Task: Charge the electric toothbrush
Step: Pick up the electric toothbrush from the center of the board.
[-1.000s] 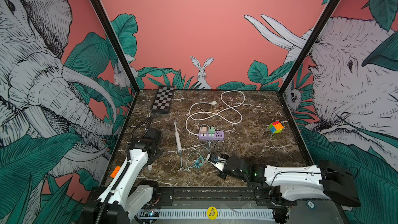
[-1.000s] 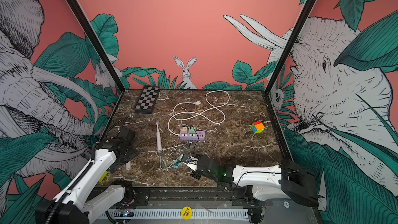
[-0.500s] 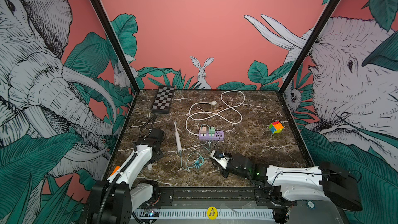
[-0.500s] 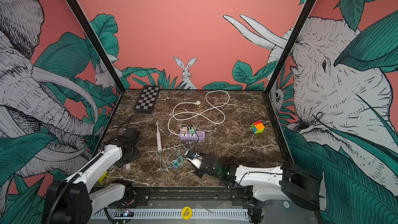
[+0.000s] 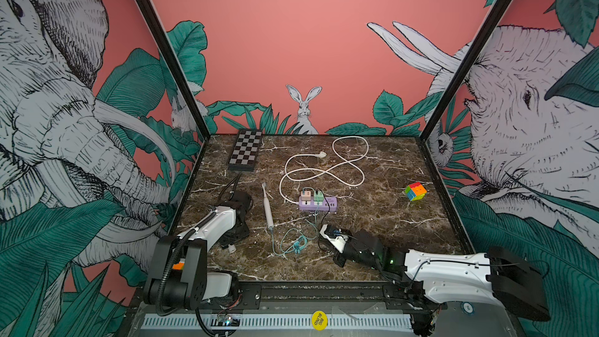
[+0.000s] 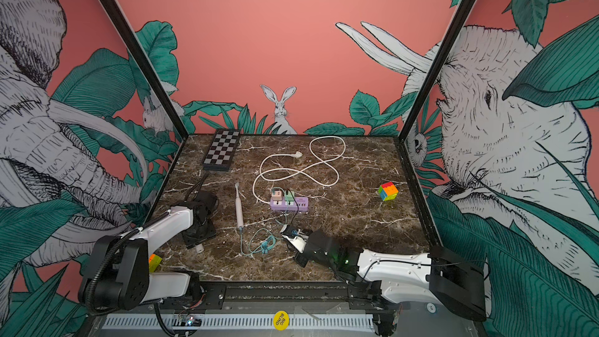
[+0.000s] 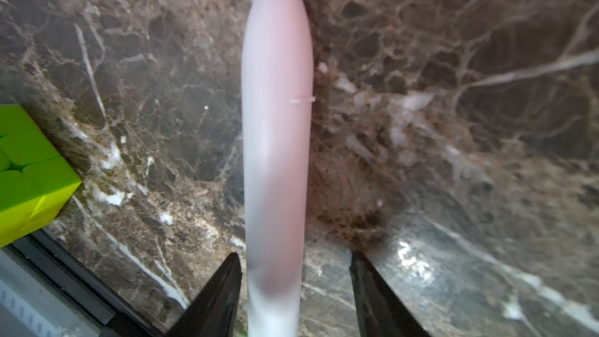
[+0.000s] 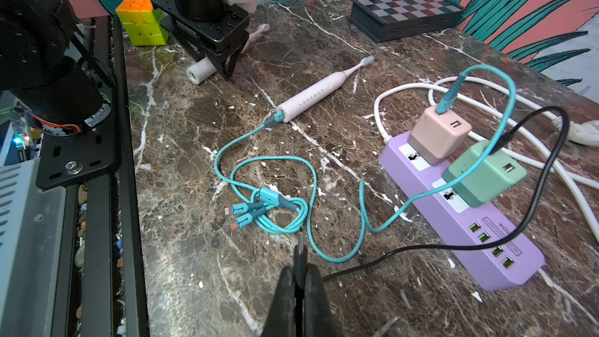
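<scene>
L gripper (image 7: 294, 253) has dropped astride the toothbrush (image 7: 277, 108), jaws narrowing, not yet clamped; R gripper (image 8: 301, 254) stays pinched on the black cable (image 8: 421, 248), so plugging-in prob. next.

- table (image 8: 201, 144): glossy, polished marble-look stone
- toothbrush (image 8: 311, 98): smooth, matt plastic
- teal cable (image 8: 268, 196): woven cloth sheath
- power strip (image 8: 453, 222): smooth satin plastic
- black cable (image 8: 431, 247): smooth rubbery jacket

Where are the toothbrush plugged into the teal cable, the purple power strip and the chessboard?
plugged-in toothbrush (image 8: 311, 98): right wrist view, handle.
purple power strip (image 8: 457, 222): right wrist view, top face.
chessboard (image 8: 408, 6): right wrist view, checkered top.
</scene>
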Available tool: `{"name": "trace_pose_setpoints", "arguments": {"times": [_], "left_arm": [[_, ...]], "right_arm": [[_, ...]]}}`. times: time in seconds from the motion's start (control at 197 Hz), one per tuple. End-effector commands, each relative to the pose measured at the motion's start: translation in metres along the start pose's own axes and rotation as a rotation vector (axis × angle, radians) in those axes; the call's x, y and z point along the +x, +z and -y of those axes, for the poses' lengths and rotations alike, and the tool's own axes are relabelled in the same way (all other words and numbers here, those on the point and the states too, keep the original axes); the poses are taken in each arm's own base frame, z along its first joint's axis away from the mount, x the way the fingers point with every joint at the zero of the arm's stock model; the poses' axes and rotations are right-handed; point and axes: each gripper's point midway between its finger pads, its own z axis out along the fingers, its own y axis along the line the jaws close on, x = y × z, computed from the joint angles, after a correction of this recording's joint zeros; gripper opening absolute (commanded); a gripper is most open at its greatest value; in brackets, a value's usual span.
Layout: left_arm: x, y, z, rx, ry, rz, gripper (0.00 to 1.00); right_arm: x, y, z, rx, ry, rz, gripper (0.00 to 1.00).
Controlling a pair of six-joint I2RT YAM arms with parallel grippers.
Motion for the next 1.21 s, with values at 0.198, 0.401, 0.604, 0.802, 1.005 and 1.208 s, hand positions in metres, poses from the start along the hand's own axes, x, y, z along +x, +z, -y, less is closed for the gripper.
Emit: {"name": "trace_pose_setpoints", "arguments": {"times": [0.198, 0.401, 0.604, 0.802, 1.005, 1.208], "left_arm": [[0.002, 0.005, 0.011, 0.055, -0.018, -0.011, 0.3], [0.004, 0.006, 0.016, 0.054, 0.006, -0.013, 0.28], [0.01, 0.006, 0.022, 0.075, 0.013, -0.016, 0.37], [0.016, 0.007, 0.037, 0.156, 0.0, -0.045, 0.37], [0.015, 0.007, 0.04, 0.159, 0.014, -0.038, 0.25], [0.021, 0.007, 0.042, 0.158, 0.037, -0.043, 0.17]], "right_arm": [[-0.01, -0.001, -0.001, -0.012, 0.021, 0.049, 0.0], [-0.009, 0.0, -0.003, -0.025, 0.02, 0.043, 0.0], [-0.009, 0.003, -0.004, -0.032, 0.017, 0.035, 0.0], [-0.009, 0.004, -0.006, -0.038, 0.016, 0.024, 0.0], [-0.011, 0.004, -0.006, -0.041, 0.017, 0.021, 0.0], [-0.012, 0.005, -0.007, -0.044, 0.018, 0.017, 0.0]]}}
